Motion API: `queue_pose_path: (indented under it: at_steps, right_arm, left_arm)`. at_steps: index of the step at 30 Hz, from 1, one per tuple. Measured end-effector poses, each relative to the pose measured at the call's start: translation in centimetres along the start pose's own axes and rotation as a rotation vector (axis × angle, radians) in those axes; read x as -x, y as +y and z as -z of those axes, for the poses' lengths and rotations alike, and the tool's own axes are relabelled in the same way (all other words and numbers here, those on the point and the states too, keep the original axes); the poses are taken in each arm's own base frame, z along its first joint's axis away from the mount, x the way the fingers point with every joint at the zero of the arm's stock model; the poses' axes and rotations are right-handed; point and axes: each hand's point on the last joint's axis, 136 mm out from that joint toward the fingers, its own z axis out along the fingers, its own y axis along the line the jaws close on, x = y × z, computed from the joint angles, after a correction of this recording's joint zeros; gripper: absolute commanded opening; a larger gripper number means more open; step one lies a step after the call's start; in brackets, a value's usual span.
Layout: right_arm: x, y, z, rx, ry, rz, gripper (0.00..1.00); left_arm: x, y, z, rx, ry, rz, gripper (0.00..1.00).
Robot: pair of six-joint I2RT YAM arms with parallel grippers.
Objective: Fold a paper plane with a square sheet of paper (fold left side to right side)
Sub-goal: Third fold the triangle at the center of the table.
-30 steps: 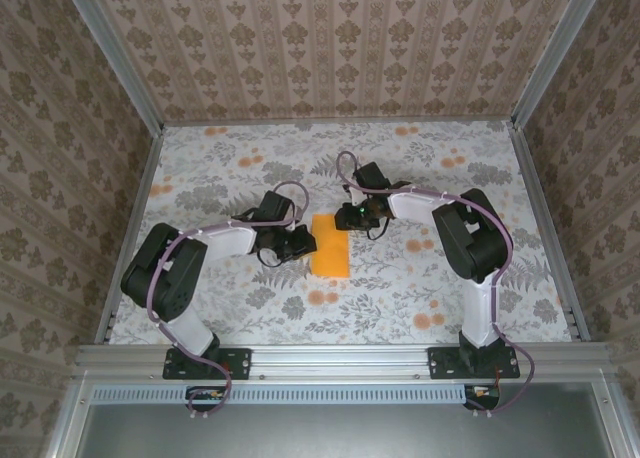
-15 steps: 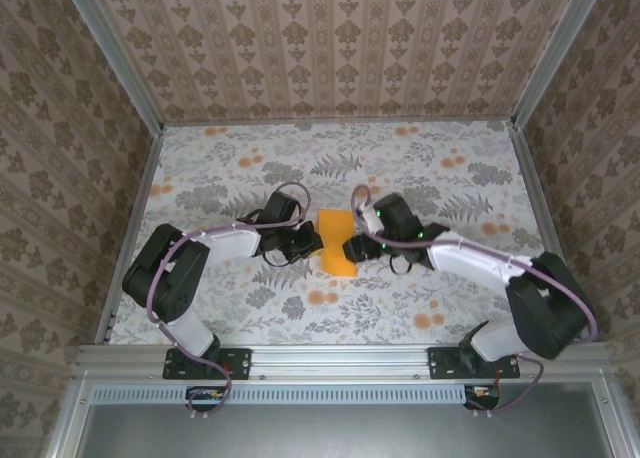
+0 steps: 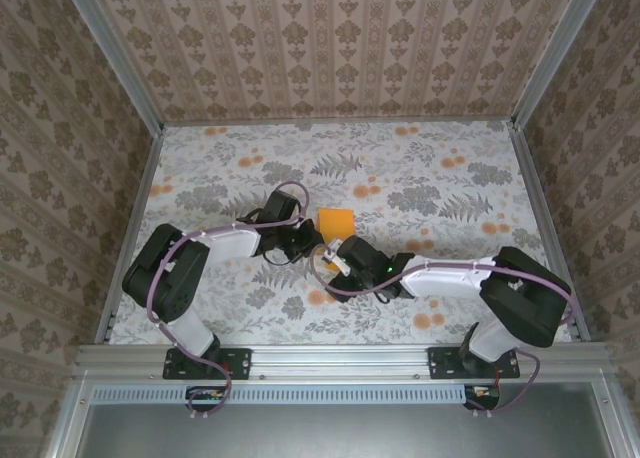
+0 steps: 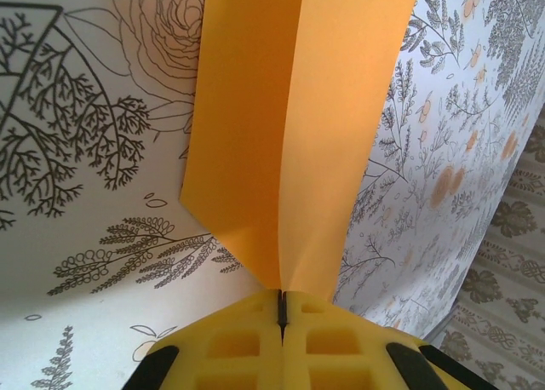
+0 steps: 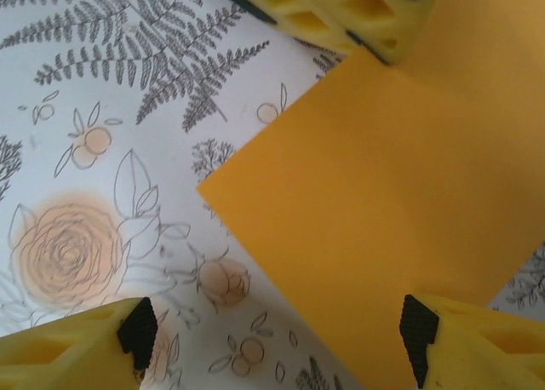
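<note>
Orange square sheet of paper (image 3: 336, 221) lies mid-frame on the floral tabletop (image 3: 420, 168). The left gripper (image 4: 281, 309) is pinched tight on the sheet's edge. The right gripper (image 5: 277, 330) hovers over a corner, fingers spread wide, holding nothing.

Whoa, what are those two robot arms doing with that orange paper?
They are working on folding it into a paper plane. The left gripper is shut on the square sheet of paper, pinching two layers of it together near the middle of the flowery table. The right gripper is open, with its fingers spread over the sheet, and it holds nothing. The sheet is folded over but has no plane shape yet.
</note>
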Motion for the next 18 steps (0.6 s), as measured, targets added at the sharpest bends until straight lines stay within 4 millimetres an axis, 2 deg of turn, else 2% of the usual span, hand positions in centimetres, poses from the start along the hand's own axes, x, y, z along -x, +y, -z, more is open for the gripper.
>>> queue_pose_path:
  at_steps: [4, 10, 12, 13, 15, 18]
  right_arm:
    - [1.3, 0.0, -0.5, -0.004, -0.019, 0.017, 0.59]
    - [2.8, 0.1, -0.5, 0.000, -0.052, 0.035, 0.21]
    - [3.0, 0.2, -0.5, 0.004, -0.054, 0.039, 0.04]
    - [3.1, 0.3, -0.5, 0.008, -0.056, 0.034, 0.00]
    - [3.1, 0.3, -0.5, 0.017, -0.055, 0.025, 0.00]
    - [2.9, 0.3, -0.5, 0.049, -0.048, 0.007, 0.00]
  left_arm:
    - [0.0, 0.0, 0.0, 0.001, 0.000, 0.000, 0.00]
    - [-0.1, 0.0, 0.0, 0.001, 0.004, 0.001, 0.00]
    - [-0.2, 0.1, 0.0, 0.005, 0.007, 0.003, 0.00]
    - [-0.2, 0.2, 0.0, 0.007, 0.008, 0.003, 0.00]
    - [-0.3, 0.4, 0.0, 0.014, 0.013, 0.002, 0.00]
    - [-0.5, 0.7, 0.0, 0.027, 0.022, -0.011, 0.10]
